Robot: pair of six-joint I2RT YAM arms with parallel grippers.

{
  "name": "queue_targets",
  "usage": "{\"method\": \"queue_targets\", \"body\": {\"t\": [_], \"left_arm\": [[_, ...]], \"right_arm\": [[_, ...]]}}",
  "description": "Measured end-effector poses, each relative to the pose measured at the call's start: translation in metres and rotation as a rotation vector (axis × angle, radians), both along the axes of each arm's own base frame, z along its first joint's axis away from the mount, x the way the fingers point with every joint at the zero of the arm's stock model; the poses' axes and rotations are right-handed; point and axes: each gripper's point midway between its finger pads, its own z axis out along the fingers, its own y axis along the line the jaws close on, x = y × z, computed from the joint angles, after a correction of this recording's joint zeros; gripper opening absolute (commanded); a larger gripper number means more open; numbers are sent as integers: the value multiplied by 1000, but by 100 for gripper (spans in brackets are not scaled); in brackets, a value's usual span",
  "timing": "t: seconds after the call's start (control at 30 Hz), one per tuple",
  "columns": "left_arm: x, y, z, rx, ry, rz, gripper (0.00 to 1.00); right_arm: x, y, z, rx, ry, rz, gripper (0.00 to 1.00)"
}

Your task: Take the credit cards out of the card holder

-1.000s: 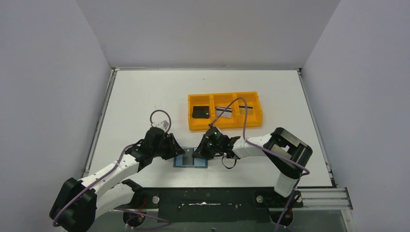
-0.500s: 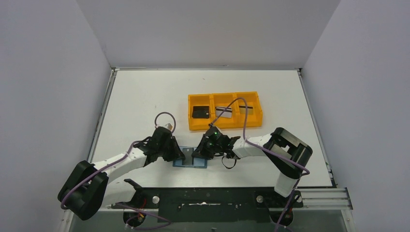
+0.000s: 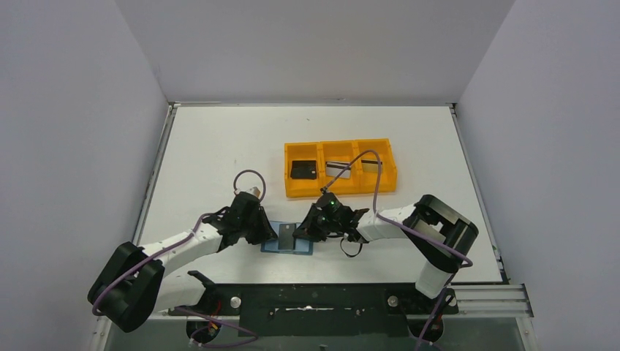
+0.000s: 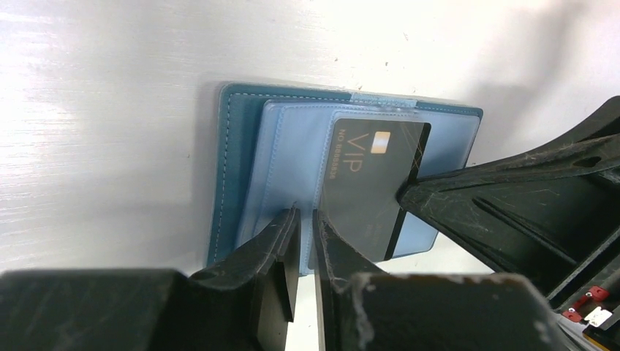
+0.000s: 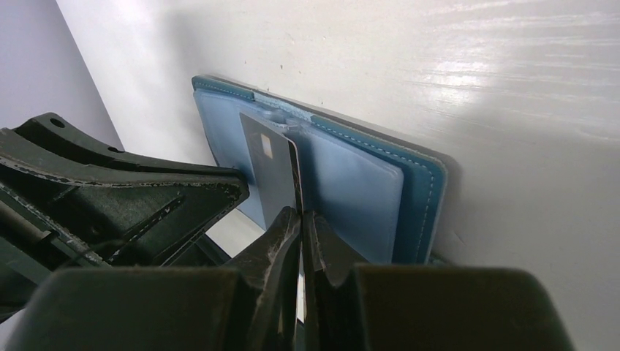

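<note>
The teal card holder (image 3: 303,247) lies open and flat near the table's front edge, its pale blue pockets (image 4: 285,161) facing up. A dark grey credit card (image 4: 369,183) marked VIP sticks partway out of a pocket. My right gripper (image 5: 300,212) is shut on that card's edge (image 5: 295,172), which runs between its fingers. My left gripper (image 4: 307,219) stands with its tips on the holder's inner face just left of the card, jaws almost together with only a thin slit. In the top view the two grippers (image 3: 272,232) (image 3: 298,232) meet over the holder.
An orange three-compartment tray (image 3: 340,191) sits behind the holder, with a black card (image 3: 303,170) and a silver-grey card and a gold card in its compartments. White walls close the table on three sides.
My left arm dropped lower and its gripper came down onto the holder while its jaws narrowed. The right gripper drew back slightly to the right, and more of the card now shows.
</note>
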Motion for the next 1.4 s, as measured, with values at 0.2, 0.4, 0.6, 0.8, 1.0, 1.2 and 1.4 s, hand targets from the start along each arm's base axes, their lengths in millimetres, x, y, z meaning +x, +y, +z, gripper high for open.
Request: {"method": "queue_targets", "body": {"t": [0.2,0.4,0.6,0.8,1.0,1.2,1.4], "left_arm": [[0,1,4,5,-5,0,23],[11,-7,38,-58,-112,-20,29],[15,-39,45,-187,-122,-112,29],[-2,-37,4,-103,19,-122,22],[2,-36,3,-84,19,-84,18],[2,-33,3,-75,17,-61,17],[4,-32,2,-67,14,-49,16]], "right_arm": [[-1,0,0,8,0,3,3],[-2,0,-5,1,11,3,4],[-2,0,-5,2,12,5,4],[-3,0,-5,3,15,6,6],[-1,0,-4,11,15,7,18],[-2,1,-3,18,10,16,3],[-2,-4,-5,30,7,4,0]]}}
